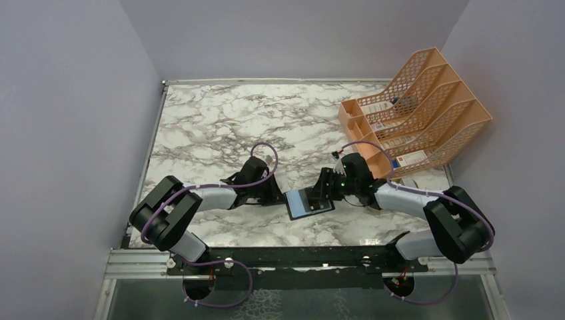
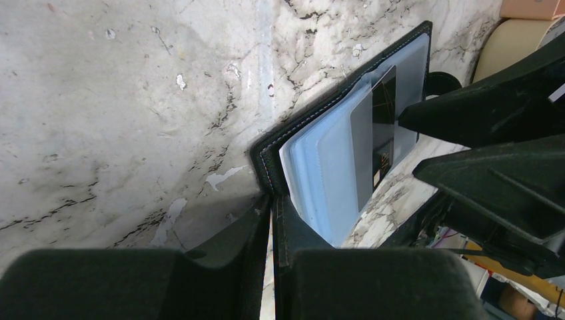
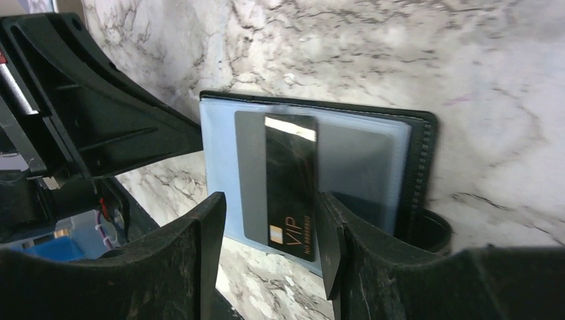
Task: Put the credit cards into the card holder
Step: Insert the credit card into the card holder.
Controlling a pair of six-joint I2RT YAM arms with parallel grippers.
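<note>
From above, the two arms meet over the near middle of the marble table (image 1: 220, 120). The card holder (image 1: 310, 203) lies open between them. The left gripper (image 1: 276, 195) is at its left edge and the right gripper (image 1: 326, 192) at its right side. A rack (image 1: 416, 110) of orange mesh stands at the far right of the table, well apart from both.

In the left wrist view, the left gripper (image 2: 272, 203) has its fingers drawn narrow. They pinch the black cover of the card holder (image 2: 326, 173) at its near corner. The holder lies nearly flat near the table (image 2: 120, 100), with its clear plastic sleeves fanned out. A dark card (image 2: 384, 127) sits among the sleeves. The right gripper (image 2: 408, 147) has its fingertips at the card's outer end. A tan dish (image 2: 510, 43) shows at the top right corner.

In the right wrist view, the right gripper (image 3: 270, 213) has its fingers spread moderately. The card (image 3: 291, 187), black with gold "VIP" lettering, lies lengthwise between them. One long edge is just beside one finger, and a gap shows at the other. The view does not show whether the fingers press on it. The card's far end lies over the sleeves of the card holder (image 3: 420, 167), beside a grey strip under the plastic. The left gripper (image 3: 190, 137) meets the holder's left edge.
</note>
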